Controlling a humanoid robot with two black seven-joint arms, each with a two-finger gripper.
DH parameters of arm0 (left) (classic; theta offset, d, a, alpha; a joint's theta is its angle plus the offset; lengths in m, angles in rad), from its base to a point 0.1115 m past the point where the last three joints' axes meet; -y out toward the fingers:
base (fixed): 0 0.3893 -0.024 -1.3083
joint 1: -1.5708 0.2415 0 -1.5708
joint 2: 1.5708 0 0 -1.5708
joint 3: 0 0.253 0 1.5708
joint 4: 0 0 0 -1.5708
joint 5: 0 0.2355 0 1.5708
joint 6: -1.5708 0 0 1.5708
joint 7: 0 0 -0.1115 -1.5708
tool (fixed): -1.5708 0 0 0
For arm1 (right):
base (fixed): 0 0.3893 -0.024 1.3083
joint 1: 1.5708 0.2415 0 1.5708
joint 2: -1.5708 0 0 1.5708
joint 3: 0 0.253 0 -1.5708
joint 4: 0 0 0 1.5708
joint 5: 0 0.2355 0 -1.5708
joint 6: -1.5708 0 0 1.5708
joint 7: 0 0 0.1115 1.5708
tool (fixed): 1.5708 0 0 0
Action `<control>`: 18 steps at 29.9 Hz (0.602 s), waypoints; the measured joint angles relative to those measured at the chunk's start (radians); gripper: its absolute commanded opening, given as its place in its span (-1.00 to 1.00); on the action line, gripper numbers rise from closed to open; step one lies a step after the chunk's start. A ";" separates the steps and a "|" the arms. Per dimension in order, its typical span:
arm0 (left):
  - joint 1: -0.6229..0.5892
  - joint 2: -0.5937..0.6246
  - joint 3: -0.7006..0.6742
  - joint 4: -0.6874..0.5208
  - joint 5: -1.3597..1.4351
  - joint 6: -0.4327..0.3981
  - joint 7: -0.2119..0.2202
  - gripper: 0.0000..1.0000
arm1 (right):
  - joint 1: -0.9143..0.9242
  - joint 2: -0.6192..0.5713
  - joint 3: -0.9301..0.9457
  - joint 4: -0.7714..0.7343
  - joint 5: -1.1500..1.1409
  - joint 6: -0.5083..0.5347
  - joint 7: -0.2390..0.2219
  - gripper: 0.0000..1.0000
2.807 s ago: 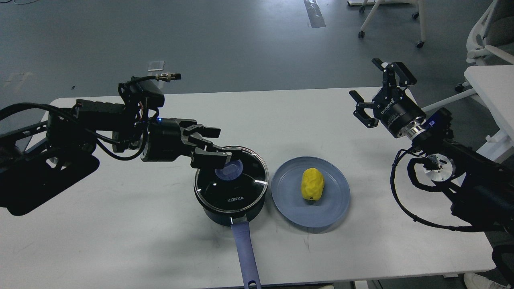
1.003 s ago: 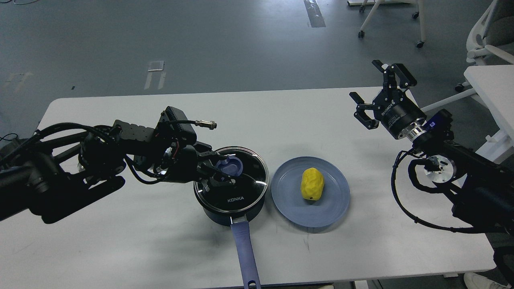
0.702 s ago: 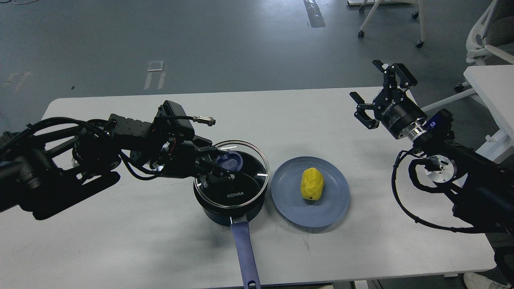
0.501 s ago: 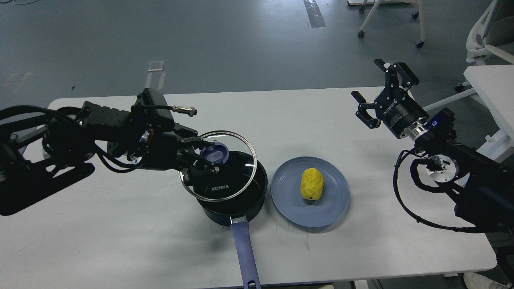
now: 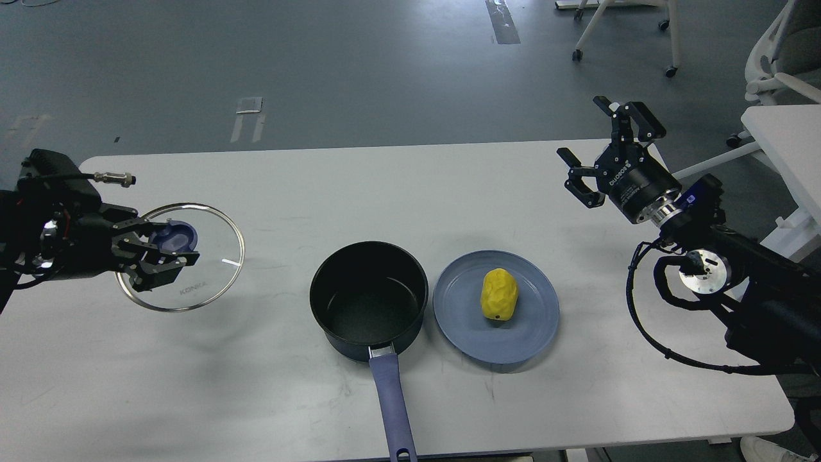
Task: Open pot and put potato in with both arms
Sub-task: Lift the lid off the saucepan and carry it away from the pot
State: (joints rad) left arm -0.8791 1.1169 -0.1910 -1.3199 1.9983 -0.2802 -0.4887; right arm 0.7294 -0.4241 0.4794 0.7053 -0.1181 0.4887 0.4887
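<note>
Tabletop (image 5: 449, 192): left gripper (image 5: 160, 253) clamps lid (image 5: 192, 282), pot (image 5: 369, 301) well right; right gripper (image 5: 600, 151) spread.

**Readable markings**

"KONKA" stands in pale letters on the glass lid (image 5: 180, 256), near its rim closest to the camera. "ROBOTIQ" is printed in white, seen upside down, on the body of the right tool (image 5: 593, 151). Nothing else is legible.

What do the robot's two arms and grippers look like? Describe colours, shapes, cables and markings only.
Both arms are black and chunky. The right gripper has angular black fingers on a cylindrical body printed ROBOTIQ in white, with a silver ring and blue part behind it; black cables loop beside a silver disc. The left gripper is black too, with a silver-tipped cable connector.
</note>
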 measured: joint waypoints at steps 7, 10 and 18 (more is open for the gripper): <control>0.078 -0.008 0.006 0.097 -0.108 0.019 0.000 -0.43 | -0.002 -0.004 -0.006 0.004 0.000 0.000 0.000 1.00; 0.111 -0.015 0.008 0.111 -0.139 0.028 0.000 -0.39 | -0.002 -0.004 -0.007 0.006 0.000 0.000 0.000 1.00; 0.176 -0.062 0.007 0.216 -0.219 0.074 0.000 -0.31 | -0.007 -0.004 -0.007 0.012 0.000 0.000 0.000 1.00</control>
State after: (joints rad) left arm -0.7029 1.0545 -0.1840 -1.1036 1.7795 -0.2062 -0.4886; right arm 0.7219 -0.4286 0.4724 0.7173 -0.1181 0.4887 0.4887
